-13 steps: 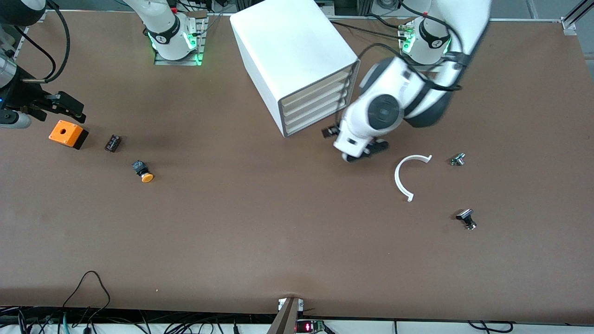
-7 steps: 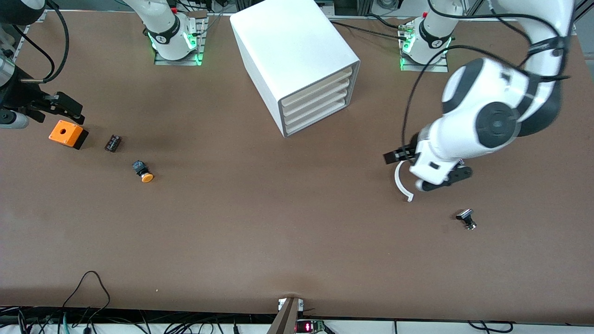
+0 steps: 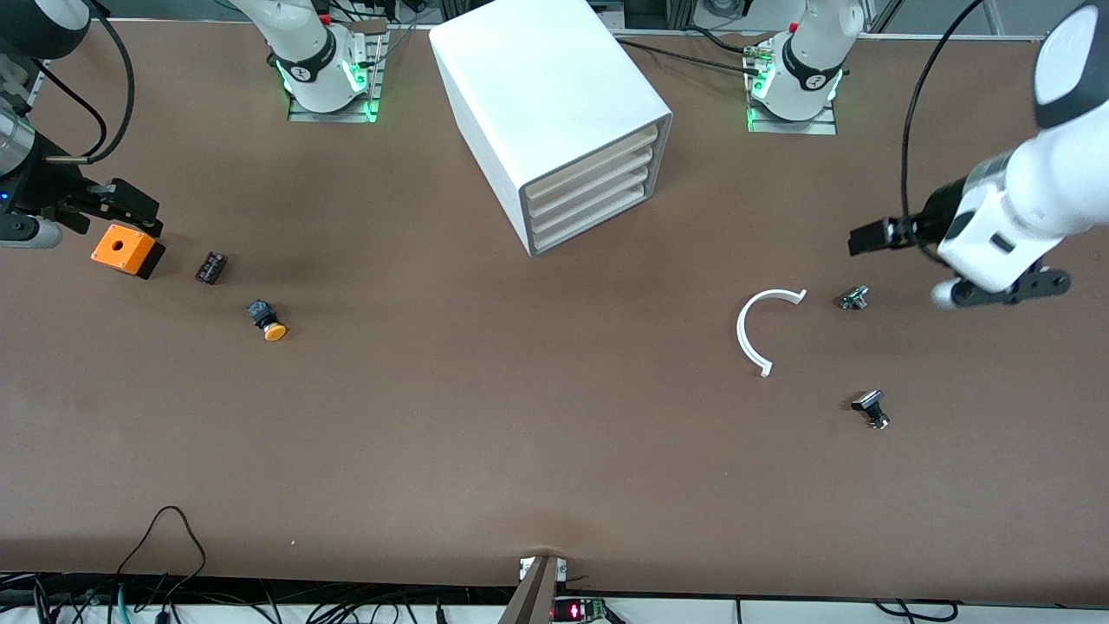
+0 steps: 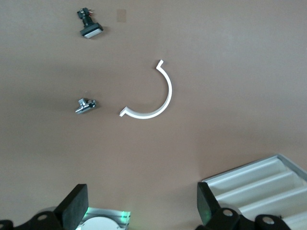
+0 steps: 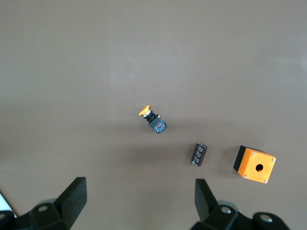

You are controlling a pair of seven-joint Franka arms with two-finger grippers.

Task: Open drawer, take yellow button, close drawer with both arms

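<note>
Brown tabletop, cabinet (image 3: 554, 113) shut, right arm parked out wide, left arm still moving outward, task looks finished or not started.

Top drawer (image 3: 589, 159) flush with the three below, no handle gap visible. Button (image 3: 267, 320) lying on its side on bare table toward right arm's end, nearer front camera than black ribbed block (image 3: 210, 267) and orange box (image 3: 126, 250), so not in any drawer. Left gripper (image 3: 953, 264) up over left arm's end of table, beside small metal part (image 3: 854, 297), fingers spread, empty. Right gripper (image 3: 104, 204) over orange box, fingers apart, nothing held. White C-shaped ring (image 3: 762, 325) and black-capped part (image 3: 870, 408) loose near left arm's side. Judging by layout: if starting, next move needs a gripper at top drawer front to pull. Cables along table's near edge, bases lit green.
</note>
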